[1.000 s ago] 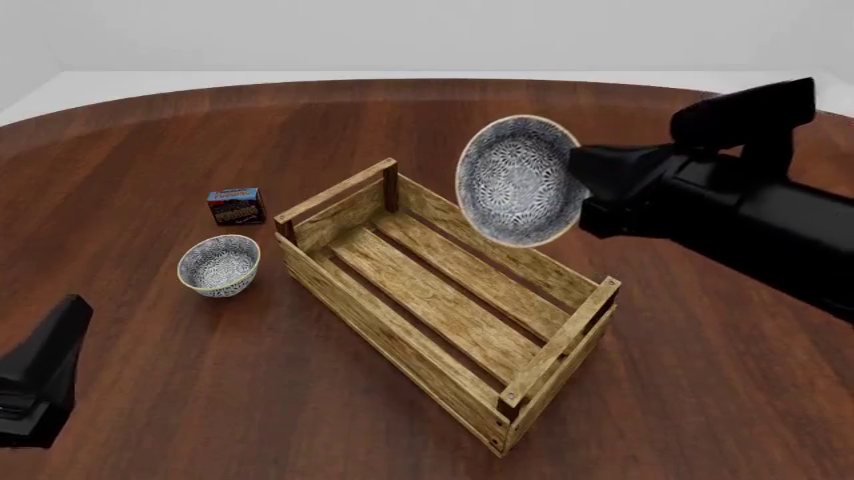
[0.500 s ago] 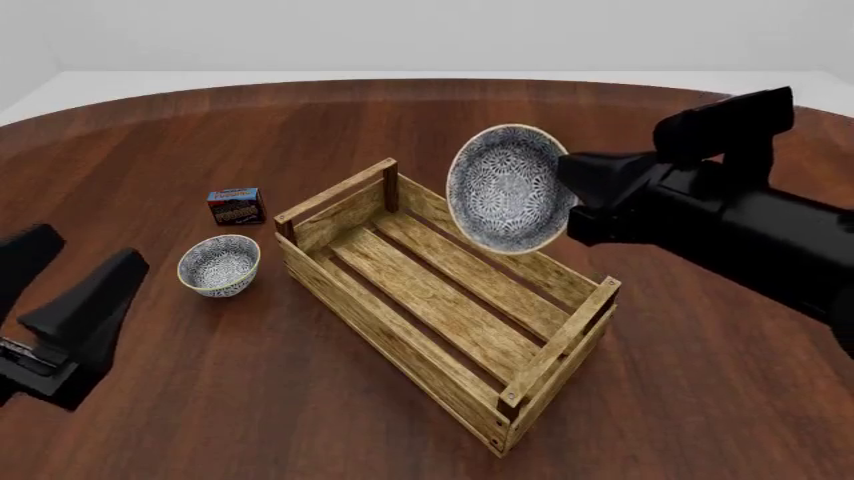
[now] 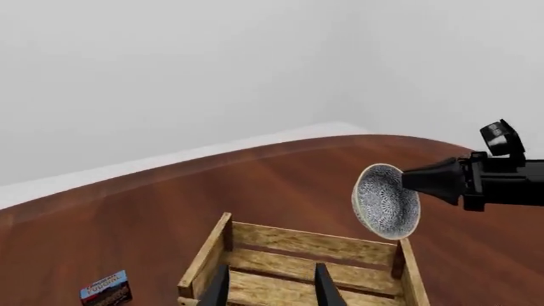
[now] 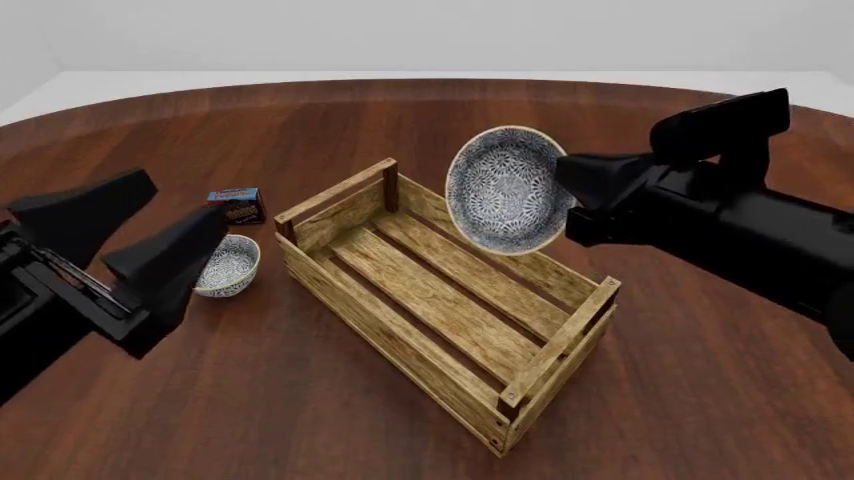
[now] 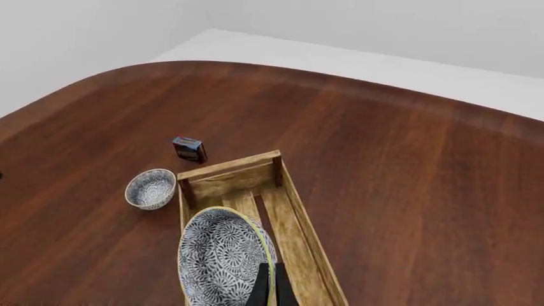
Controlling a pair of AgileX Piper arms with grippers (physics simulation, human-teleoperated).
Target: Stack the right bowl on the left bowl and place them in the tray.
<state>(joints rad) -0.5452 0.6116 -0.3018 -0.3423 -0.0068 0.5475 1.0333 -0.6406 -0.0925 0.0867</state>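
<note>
The right bowl, blue-patterned, hangs tilted on its side above the far half of the tray. My right gripper is shut on its rim; the right wrist view shows the bowl pinched at the gripper. On the table left of the tray rests the left bowl, also seen as the small bowl. My left gripper is open in the air just left of that bowl, partly covering it. In the left wrist view its fingertips show at the bottom edge over the tray, with the held bowl off to the upper right.
A small dark box stands on the table behind the left bowl, close to the tray's far-left corner; it also shows as the box and the box. The round wooden table stretches around the tray.
My left arm has swung up from the lower-left corner toward the left bowl, fingers spread. The right gripper with its bowl shifted slightly left, then held still.
</note>
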